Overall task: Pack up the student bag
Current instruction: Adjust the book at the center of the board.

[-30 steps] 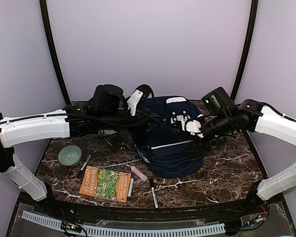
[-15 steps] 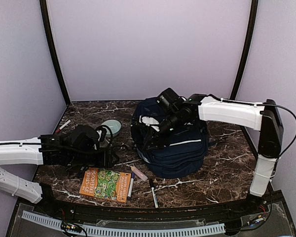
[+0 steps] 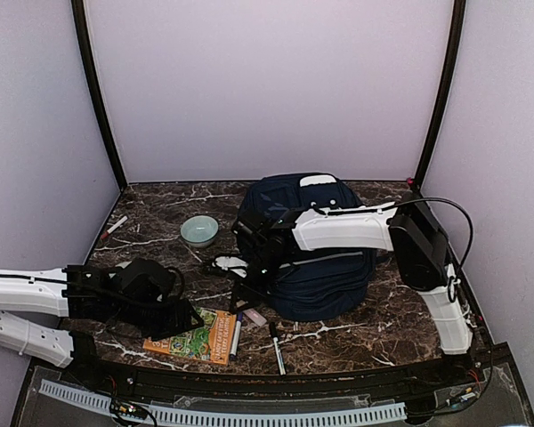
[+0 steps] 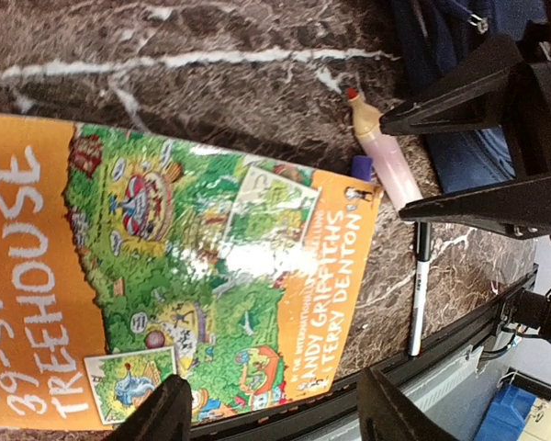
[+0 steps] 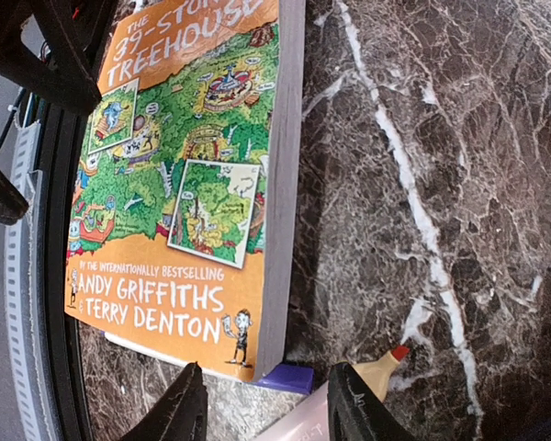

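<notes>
The student bag [image 3: 325, 267], navy with white stripes, lies at the table's middle right. In front of it to the left lies an orange paperback [image 3: 200, 335] [image 4: 165, 248] [image 5: 188, 175]. My left gripper [image 3: 187, 322] [image 4: 275, 415] hovers open over the book's near edge, nothing between its fingers. Reaching across the bag's left side, my right gripper [image 3: 243, 299] [image 5: 266, 415] is open and low over the book's right corner. A pink highlighter [image 3: 250, 313] [image 4: 383, 163] [image 5: 378, 372] lies by one of its fingers. Neither gripper holds anything.
A pale green bowl [image 3: 199, 229] stands behind the book, left of the bag. Two pens [image 3: 236, 336] [image 3: 277, 347] lie at the book's right, near the front rail. A small marker [image 3: 114, 226] lies at the far left. A purple piece [image 5: 291, 377] pokes from under the book.
My left arm drew back from the bag and came down over the book. My right arm swung across the bag to its front left. The bowl has not moved.
</notes>
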### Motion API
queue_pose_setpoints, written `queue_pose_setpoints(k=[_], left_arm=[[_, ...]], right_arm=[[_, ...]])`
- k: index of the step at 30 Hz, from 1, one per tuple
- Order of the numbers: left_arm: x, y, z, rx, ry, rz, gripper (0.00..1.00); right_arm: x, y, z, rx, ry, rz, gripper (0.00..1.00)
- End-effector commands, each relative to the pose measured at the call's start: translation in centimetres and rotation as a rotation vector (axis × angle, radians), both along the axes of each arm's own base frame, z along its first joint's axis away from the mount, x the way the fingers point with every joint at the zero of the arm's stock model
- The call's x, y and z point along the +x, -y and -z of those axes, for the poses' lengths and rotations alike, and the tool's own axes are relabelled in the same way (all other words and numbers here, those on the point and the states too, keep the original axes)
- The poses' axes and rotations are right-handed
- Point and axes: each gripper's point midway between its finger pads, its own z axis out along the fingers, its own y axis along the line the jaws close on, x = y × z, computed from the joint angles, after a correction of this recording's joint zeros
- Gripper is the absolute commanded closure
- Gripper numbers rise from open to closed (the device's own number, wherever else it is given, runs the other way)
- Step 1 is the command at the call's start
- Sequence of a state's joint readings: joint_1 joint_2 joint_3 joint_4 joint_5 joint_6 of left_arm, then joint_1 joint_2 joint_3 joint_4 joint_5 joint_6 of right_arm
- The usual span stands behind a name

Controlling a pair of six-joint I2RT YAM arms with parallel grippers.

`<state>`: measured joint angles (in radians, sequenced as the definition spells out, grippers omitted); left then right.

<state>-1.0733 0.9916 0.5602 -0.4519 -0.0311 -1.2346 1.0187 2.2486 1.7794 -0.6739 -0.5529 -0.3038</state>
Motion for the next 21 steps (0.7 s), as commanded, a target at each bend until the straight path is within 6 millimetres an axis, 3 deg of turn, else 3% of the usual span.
queue_pose_setpoints(k=[1,8,21], left_arm=[[-2.2,-0.1,0.7,-0.024,-0.113,-0.026,0.37],[-3.9,-1.5,2.2,0.017,-0.187,-0.066,0.35],[-4.5,-3.9,4.7,-0.008,-0.218,-0.188,0.33]], right_arm=[[0.4,-2.1,-0.6,0.037,0.016,0.021,0.55],[0.9,-3.5,0.1,0.046,-0.01,0.038,0.54],[0.1,-4.0,0.7,0.048,-0.059,0.016,0.53]])
